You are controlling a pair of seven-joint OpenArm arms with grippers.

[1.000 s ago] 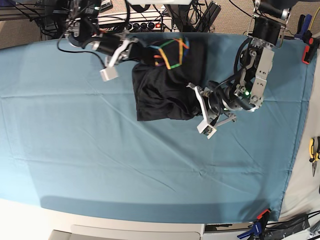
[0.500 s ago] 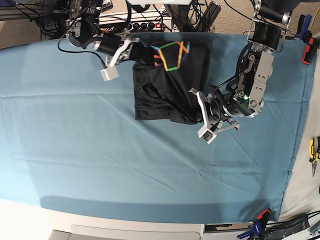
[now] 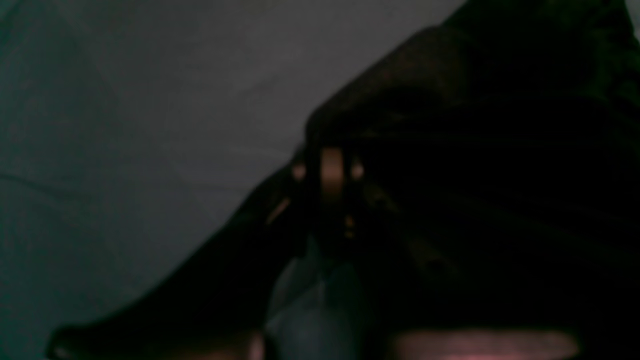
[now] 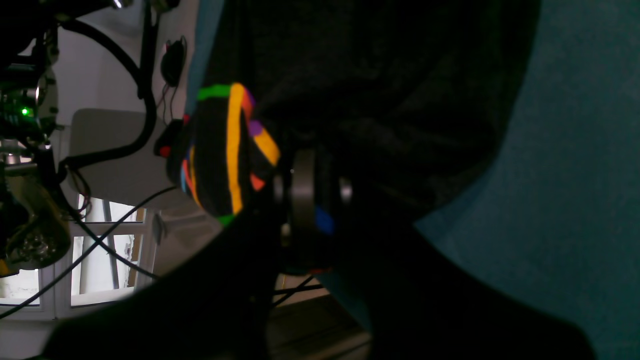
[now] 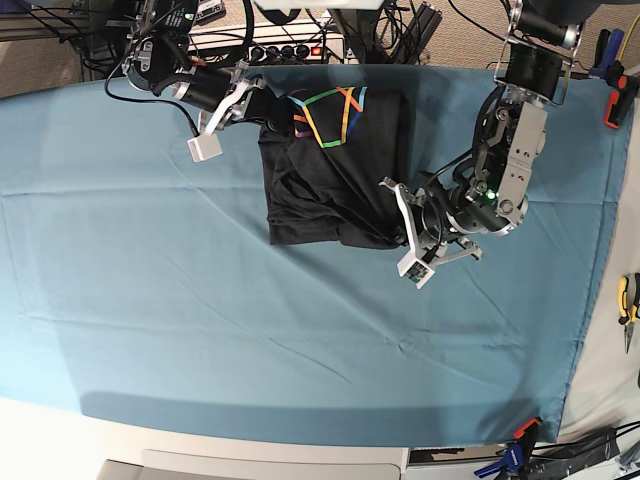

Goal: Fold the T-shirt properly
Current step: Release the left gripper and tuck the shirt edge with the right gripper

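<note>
Fabric bunched, black, near the far edge of the table [image 5: 120, 300], toward the middle of its width: T-shirt [image 5: 335, 185] lying as a rumpled, partly folded heap on the teal table cloth [image 5: 300, 340]. Rainbow line print [image 5: 328, 112] turned up on the heap's far part, just beside the cloth's far edge.

At the T-shirt's far-left corner: right gripper [image 5: 262, 100], reached in from the clutter beyond the table, fingers closed on a raised fold of the shirt. Same grip in the right wrist view: right gripper [image 4: 305, 195] pinched shut on black cloth, coloured stripes of the print bulging just left of it, teal cloth off to the right.

White block [image 5: 202, 148] hanging off that arm, just left of the T-shirt, above the teal cloth.

At the T-shirt's near-right corner: left gripper [image 5: 397, 228], arm coming down from the far right, fingers closed on the shirt's edge. Left wrist view dark and blurred; left gripper [image 3: 327, 175] buried in black fabric, shut on it, pale table cloth filling the left part.

Right of the T-shirt, off the cloth's right edge: pliers [image 5: 628, 305] with yellow handles. Near-right corner of the cloth: clamps [image 5: 518, 445], orange and blue.
</note>
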